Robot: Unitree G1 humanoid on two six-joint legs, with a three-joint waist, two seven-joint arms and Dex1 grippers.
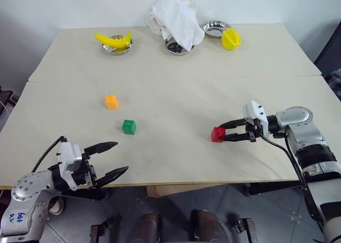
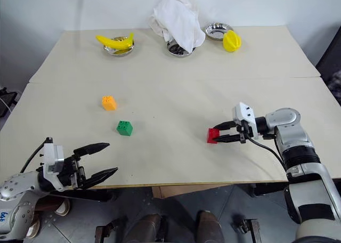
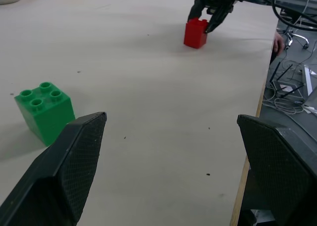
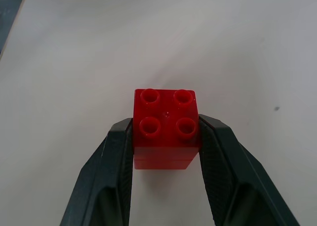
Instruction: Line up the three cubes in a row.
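The red cube (image 1: 216, 134) rests on the table (image 1: 170, 83) at the right, and my right gripper (image 1: 226, 131) is shut on it, one finger (image 4: 115, 166) pressed against each side. On the left half stands the orange cube (image 1: 111, 102), with the green cube (image 1: 129, 127) a little nearer and to its right. My left gripper (image 1: 113, 158) hovers open at the table's front left edge, nothing between its fingers. The green cube (image 3: 44, 111) and the held red cube (image 3: 196, 33) also appear in the left wrist view.
Along the far edge stand three metal bowls: one holds a yellow banana (image 1: 113, 40), a white cloth (image 1: 176, 16) drapes over the middle one, and a rounded yellow toy (image 1: 230, 38) lies beside the right one (image 1: 215, 29). Cables (image 3: 290, 87) lie on the floor beyond the table's front edge.
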